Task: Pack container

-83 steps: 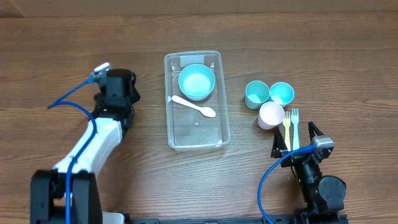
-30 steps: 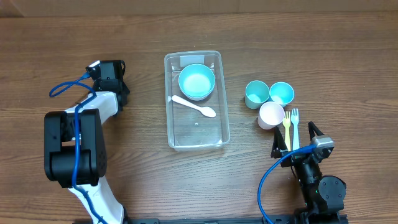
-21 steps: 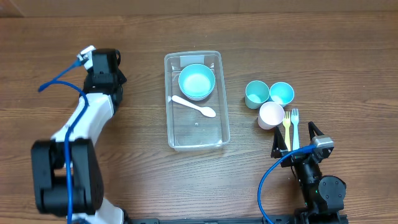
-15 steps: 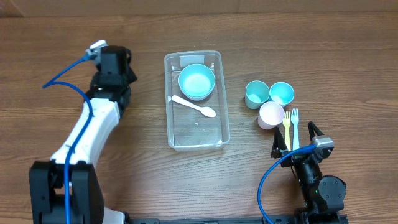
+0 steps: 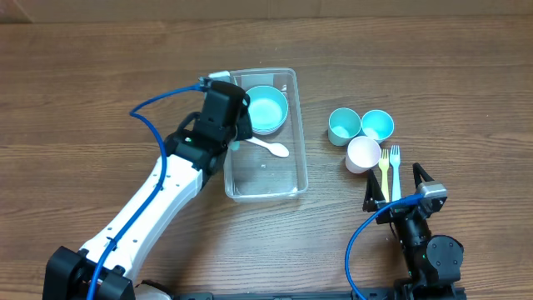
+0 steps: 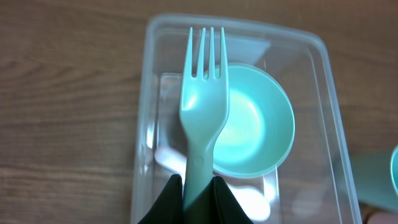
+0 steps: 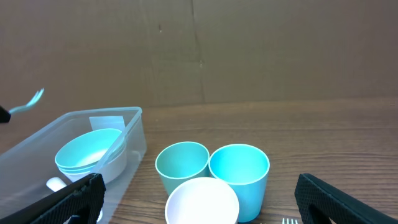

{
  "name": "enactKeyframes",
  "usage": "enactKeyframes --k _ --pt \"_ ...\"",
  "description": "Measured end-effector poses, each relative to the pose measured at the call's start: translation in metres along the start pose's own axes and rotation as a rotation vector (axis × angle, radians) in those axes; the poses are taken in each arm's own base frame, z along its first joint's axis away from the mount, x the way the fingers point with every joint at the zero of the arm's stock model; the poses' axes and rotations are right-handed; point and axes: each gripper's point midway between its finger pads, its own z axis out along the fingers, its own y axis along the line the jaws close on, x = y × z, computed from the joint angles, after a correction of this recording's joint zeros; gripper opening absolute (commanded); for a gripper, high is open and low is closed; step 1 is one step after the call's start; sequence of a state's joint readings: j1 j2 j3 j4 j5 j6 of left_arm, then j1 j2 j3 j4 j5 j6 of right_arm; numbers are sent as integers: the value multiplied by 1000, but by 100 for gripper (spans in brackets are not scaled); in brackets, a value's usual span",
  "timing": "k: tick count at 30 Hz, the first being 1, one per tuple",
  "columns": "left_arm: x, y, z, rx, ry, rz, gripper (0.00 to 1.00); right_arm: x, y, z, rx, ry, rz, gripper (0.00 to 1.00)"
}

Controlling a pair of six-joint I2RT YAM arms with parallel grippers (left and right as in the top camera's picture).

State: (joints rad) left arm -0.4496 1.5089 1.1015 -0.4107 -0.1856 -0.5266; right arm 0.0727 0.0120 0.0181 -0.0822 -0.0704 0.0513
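— What place are we looking at?
— A robotics lab: a blue-cabled white robot arm (image 5: 158, 196) is reaching over a brown wood-grain desk (image 5: 466, 67), with brown cardboard sheeting (image 7: 249, 50) standing behind.

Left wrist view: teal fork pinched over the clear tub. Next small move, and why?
Probably shift the left gripper toward the bare end of the clear rectangular plastic container. It is shut on the handle of the light-teal plastic fork, whose tines sit over the round light-blue bowl; dropped here, the fork would likely land in the container beside the bowl.
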Motion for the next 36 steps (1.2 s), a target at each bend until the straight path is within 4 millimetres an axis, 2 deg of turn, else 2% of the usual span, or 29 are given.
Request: enactKeyframes --k 1,5,7,10,17,22,24,26,29,34,36 --pt "9 -3 -1 4 31 9 11 0 0 0 0 0 1 100" --pt "25 2 -2 -19 93 1 19 0 0 0 0 1 0 100" --pt "26 1 -3 -17 96 -5 38 0 0 0 0 0 0 100" --pt "26 0 -3 -13 96 -18 50 0 0 0 0 0 0 100" --pt "16 -6 -2 9 59 -27 54 0 0 0 0 0 1 100" --pt "13 4 -4 -22 68 -35 61 0 0 0 0 1 0 100" --pt "8 23 -8 -64 74 -65 66 0 0 0 0 0 1 100" --pt "0 53 -12 -124 80 -118 81 0 0 0 0 0 0 100" --pt "-5 115 -19 -253 103 -227 100 0 0 0 0 0 0 100" --pt "-5 188 -31 -399 122 -357 100 0 0 0 0 0 0 100" --pt "-6 204 -35 -426 120 -391 100 0 0 0 0 1 0 100"
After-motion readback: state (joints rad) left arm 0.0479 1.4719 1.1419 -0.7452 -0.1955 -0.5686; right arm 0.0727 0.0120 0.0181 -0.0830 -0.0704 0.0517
